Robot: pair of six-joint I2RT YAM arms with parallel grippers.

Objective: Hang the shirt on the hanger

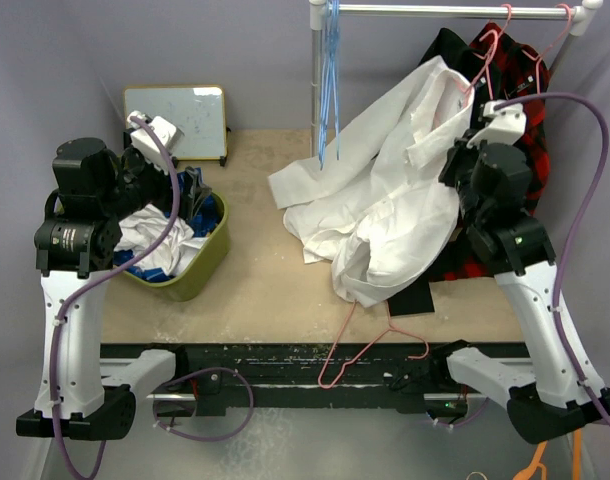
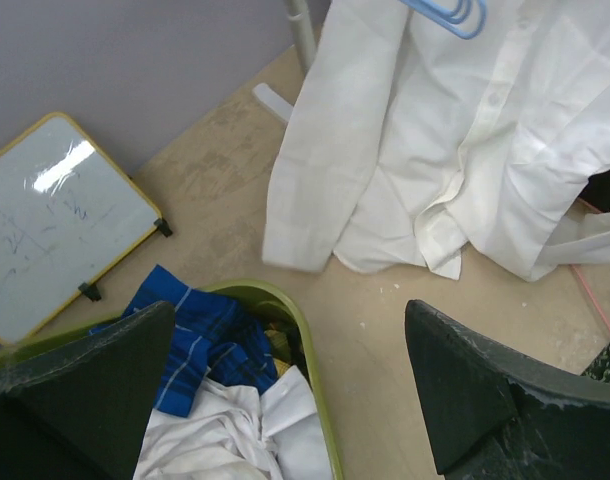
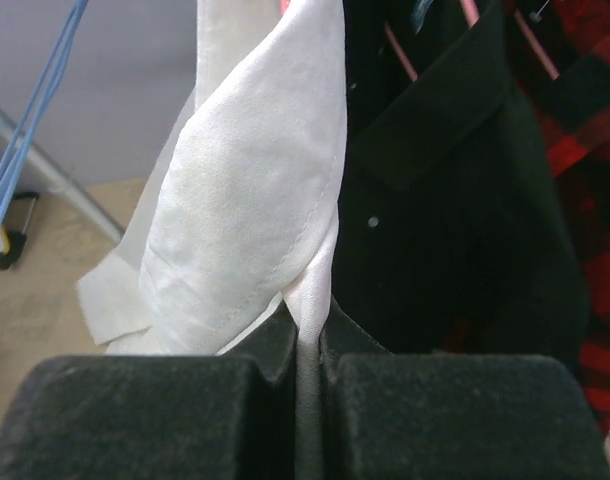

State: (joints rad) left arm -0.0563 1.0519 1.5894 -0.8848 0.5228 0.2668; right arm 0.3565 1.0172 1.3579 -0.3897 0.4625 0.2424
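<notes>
The white shirt (image 1: 375, 200) lies crumpled across the middle of the table, with one part lifted toward the rail at the back right. My right gripper (image 1: 468, 150) is shut on a fold of the shirt (image 3: 255, 180), and the thin fabric is pinched between its pads (image 3: 307, 340). The pink hanger (image 1: 370, 345) lies flat near the table's front edge, its top under the shirt's hem; a bit of the hanger (image 2: 597, 300) shows in the left wrist view. My left gripper (image 1: 188, 190) hangs open over the green basket (image 2: 290, 310), holding nothing.
The green basket (image 1: 213, 262) at the left holds blue plaid and white cloth. A small whiteboard (image 1: 180, 120) leans on the back wall. Blue hangers (image 1: 330, 60) hang on the rail (image 1: 435, 10). A black shirt (image 3: 435, 200) and a red plaid shirt (image 1: 530, 110) hang behind my right gripper.
</notes>
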